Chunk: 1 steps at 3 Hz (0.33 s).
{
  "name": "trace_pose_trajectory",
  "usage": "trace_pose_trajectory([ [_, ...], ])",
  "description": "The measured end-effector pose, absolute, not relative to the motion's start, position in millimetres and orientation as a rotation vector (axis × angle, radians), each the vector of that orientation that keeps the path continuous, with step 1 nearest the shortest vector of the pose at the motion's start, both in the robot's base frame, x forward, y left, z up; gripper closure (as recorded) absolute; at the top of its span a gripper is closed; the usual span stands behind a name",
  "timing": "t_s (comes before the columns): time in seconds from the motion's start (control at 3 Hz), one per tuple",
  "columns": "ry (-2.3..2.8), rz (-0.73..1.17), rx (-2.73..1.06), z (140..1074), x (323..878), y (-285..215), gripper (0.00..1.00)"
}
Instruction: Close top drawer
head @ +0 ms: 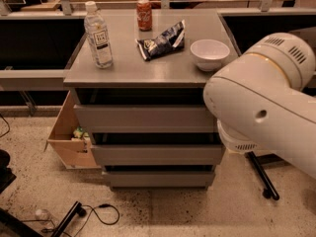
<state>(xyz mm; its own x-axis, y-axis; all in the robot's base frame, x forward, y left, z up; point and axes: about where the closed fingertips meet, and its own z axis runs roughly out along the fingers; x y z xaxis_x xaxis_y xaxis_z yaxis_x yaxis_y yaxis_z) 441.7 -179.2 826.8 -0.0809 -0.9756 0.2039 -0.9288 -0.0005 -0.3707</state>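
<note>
Speckled floor (pixel 173 214), cardboard box (pixel 66 151) at L, dim warm light

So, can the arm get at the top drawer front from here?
Probably yes: nothing stands before the top drawer front, and the arm's white joint sits by its right end. The gripper is out of view, so its own line is unconfirmed.
</note>
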Motion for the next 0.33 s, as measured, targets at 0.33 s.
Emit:
trace_pose_trajectory([
  [0.33,2.365,-0.588,-1.809,829.8,415.2,-225.4,1.0],
])
